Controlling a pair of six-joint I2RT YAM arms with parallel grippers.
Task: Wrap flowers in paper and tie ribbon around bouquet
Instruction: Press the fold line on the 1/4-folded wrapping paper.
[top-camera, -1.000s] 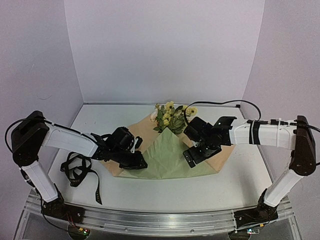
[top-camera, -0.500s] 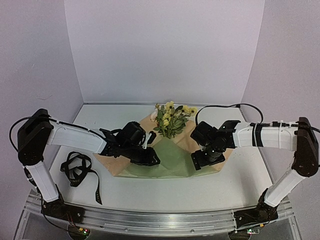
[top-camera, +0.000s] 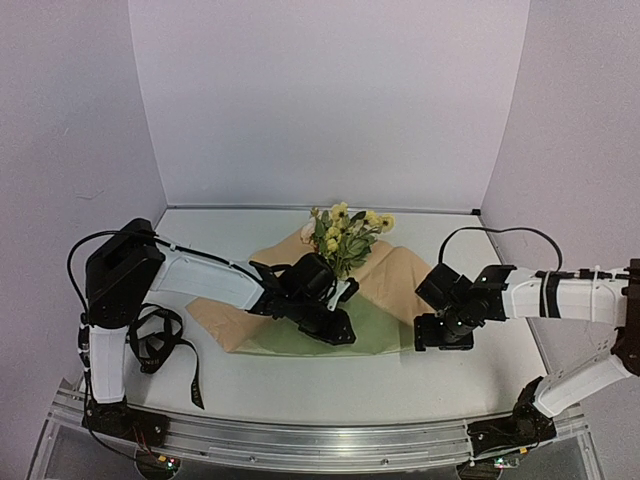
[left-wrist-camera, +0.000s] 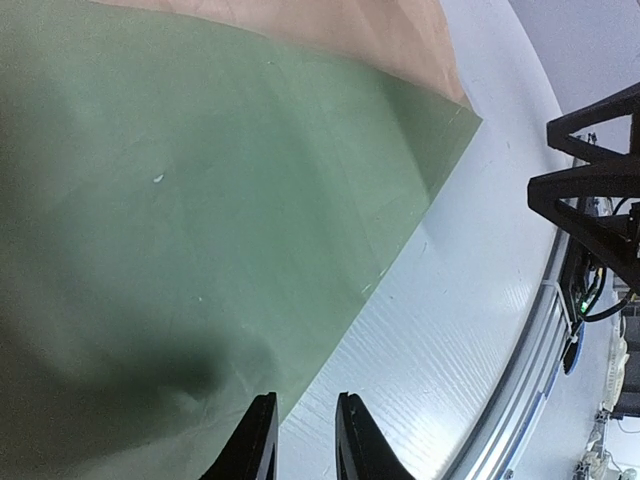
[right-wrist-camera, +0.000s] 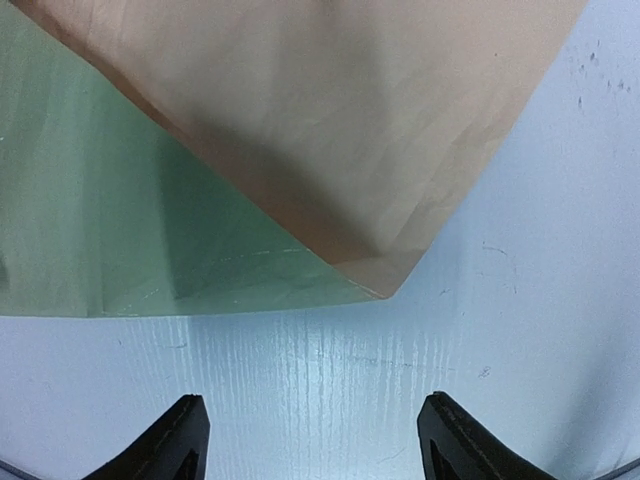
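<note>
Pale walls (top-camera: 330, 100) close in the white tabletop (top-camera: 300, 385) on three sides, and a metal rail (top-camera: 320, 442) runs along its near edge.

The paper (top-camera: 222, 322) lies across the middle of the tabletop. Its tan-orange face is up at the left and at the far right, and an olive-green fold covers the near middle. In the right wrist view a tan flap overlaps the green, and its corner points at bare tabletop.

The left arm (top-camera: 195, 280) reaches over the paper from the left and hides part of the green fold. The right arm (top-camera: 560, 297) comes in low from the right.

The ribbon (top-camera: 152, 340) sits in a loose black heap on the tabletop at the left, near the paper's left corner. One tail trails toward the rail.

The flowers (top-camera: 345, 238) lie at the paper's far edge with the blooms beyond it. Their stems are hidden under the fold and the arm.

The left end effector (left-wrist-camera: 305, 440) is over the green fold's near edge. Its fingers (left-wrist-camera: 262, 440) are only narrowly parted, and white tabletop shows between them. The right end effector (right-wrist-camera: 315, 440) is spread wide over bare tabletop just beside the paper's right corner, with nothing in it.
</note>
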